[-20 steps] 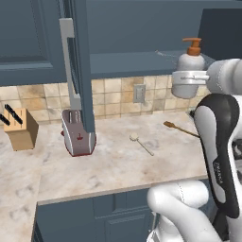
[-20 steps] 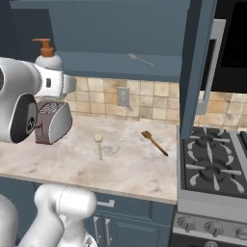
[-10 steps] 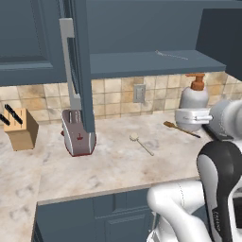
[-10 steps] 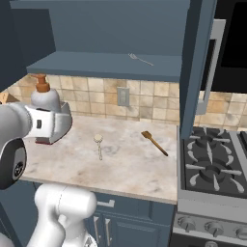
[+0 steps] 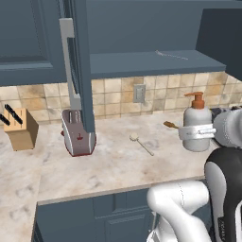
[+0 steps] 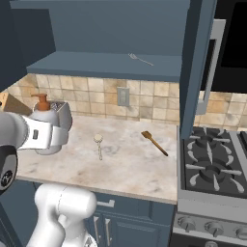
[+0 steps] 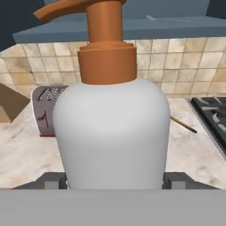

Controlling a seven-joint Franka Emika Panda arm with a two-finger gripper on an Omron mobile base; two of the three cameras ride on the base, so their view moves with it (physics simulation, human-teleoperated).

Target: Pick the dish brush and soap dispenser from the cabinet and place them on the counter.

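Clasping the soap dispenser (image 5: 196, 124), the gripper (image 5: 197, 133) holds it upright at the counter (image 5: 118, 165)

— Back wall (image 5: 113, 87)?
— Tiled in tan and beige squares, with a grey outlet plate (image 5: 139, 93) set in the middle.
— Under the marbled beige tabletop (image 5: 113, 168)?
— Slate-blue base cabinets (image 5: 106, 215), flat-panelled.
— And off to the right?
— A gas stove (image 6: 212, 169) with light grey grates, butting against the tabletop's end.
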